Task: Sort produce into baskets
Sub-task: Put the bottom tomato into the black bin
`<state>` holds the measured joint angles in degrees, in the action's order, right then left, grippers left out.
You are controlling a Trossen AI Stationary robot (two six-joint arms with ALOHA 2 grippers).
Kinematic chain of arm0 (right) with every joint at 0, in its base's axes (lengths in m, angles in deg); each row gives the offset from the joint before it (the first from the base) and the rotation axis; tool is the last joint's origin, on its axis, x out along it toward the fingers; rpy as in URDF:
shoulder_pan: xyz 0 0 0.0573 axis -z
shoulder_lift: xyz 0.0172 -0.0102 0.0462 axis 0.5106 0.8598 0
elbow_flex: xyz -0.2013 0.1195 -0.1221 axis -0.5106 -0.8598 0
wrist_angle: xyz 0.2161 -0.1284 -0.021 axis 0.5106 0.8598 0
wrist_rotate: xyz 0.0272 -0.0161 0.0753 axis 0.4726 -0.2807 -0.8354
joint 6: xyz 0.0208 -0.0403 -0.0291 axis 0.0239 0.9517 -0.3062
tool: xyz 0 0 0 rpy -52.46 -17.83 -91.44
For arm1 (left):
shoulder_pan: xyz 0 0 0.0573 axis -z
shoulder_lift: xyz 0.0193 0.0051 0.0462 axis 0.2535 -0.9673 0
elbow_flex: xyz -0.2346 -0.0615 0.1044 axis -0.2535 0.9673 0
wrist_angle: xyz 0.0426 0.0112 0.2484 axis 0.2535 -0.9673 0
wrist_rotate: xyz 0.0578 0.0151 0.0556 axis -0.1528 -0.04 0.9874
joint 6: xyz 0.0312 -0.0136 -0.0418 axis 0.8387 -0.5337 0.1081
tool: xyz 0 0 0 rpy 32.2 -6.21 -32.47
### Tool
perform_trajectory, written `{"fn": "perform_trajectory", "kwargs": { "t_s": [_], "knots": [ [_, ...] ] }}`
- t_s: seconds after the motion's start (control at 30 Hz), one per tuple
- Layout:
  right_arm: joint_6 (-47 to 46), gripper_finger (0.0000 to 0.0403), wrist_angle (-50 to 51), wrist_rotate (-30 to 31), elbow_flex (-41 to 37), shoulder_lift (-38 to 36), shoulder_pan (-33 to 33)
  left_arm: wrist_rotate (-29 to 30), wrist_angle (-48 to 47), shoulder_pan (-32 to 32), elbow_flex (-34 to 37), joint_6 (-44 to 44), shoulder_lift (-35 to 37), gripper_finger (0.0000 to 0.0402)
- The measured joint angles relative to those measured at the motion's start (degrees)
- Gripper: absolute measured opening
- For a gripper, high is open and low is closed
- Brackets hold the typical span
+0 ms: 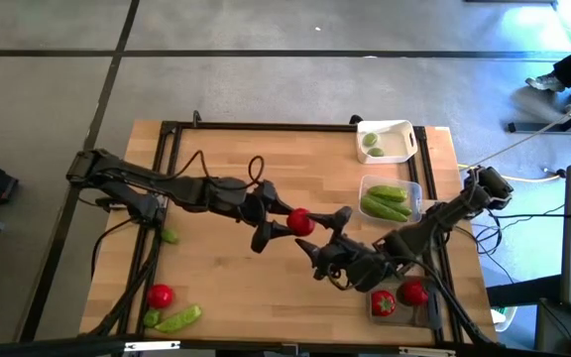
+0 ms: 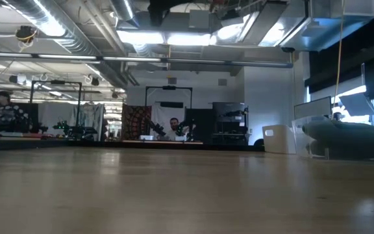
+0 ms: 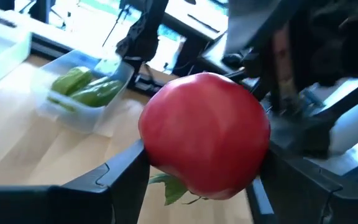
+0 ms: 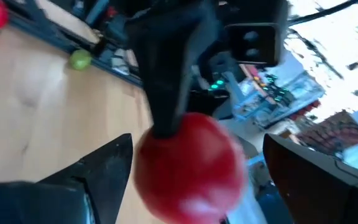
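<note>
High view, tomato: round glossy red toy tomato (image 1: 299,221) up over mid-surface, pinched in the left claw (image 1: 284,220).
High view, right claw: right claw (image 1: 327,238) just beside the tomato, spread wide, nothing in it; looks like a handover.
High view, baskets: opaque white rectangular basket (image 1: 388,141) with two small round green pieces; clear plastic basket (image 1: 392,198) holding long green pods; third basket (image 1: 397,299) at the near right edge under the right arm, two red tomatoes inside.
High view, leftovers: red tomato (image 1: 161,295) and green pod (image 1: 178,318) at the near left corner, small green piece (image 1: 170,236) by the left edge of the pale wooden surface (image 1: 236,288).
Low view: bare surface and room beyond, pale basket and clear basket with green pods at the right edge; no claw.
Left wrist view: tomato (image 3: 205,133) filling the gap, dark fingers (image 3: 120,171) pressed on both flanks, green leaf tuft underneath.
Right wrist view: same tomato (image 4: 188,165) between wide-set fingers (image 4: 104,165), apart from both.
Handling guess: light, hard-shelled, smooth, so apt to squirt out of a skewed pinch; not fragile.
Best hold: across the widest middle, on the flanks left free by the left claw.
</note>
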<state>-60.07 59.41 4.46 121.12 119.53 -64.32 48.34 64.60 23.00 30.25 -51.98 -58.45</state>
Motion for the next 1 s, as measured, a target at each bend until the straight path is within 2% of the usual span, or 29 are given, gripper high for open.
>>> {"fn": "perform_trajectory", "kwargs": {
  "t_s": [0.1,0.27,0.43,1.0],
  "knots": [
    [0.46,0.0339,-0.13,-2.33,0.00,0.62,0.04,-0.20,1.77,0.02,0.00,-0.54,-0.50,0.0265],
    [0.85,0.0339,1.27,2.70,0.00,1.95,0.01,0.16,2.01,0.67,0.00,-1.82,-0.50,0.0265],
    [1.86,0.0339,2.13,4.94,0.00,3.32,1.23,0.18,2.84,2.03,0.02,-1.78,-0.52,0.0265],
    [4.48,0.0334,-2.10,4.81,-0.04,4.11,1.01,-0.17,2.58,2.19,0.02,-0.23,-0.47,0.0265]
  ]
}}
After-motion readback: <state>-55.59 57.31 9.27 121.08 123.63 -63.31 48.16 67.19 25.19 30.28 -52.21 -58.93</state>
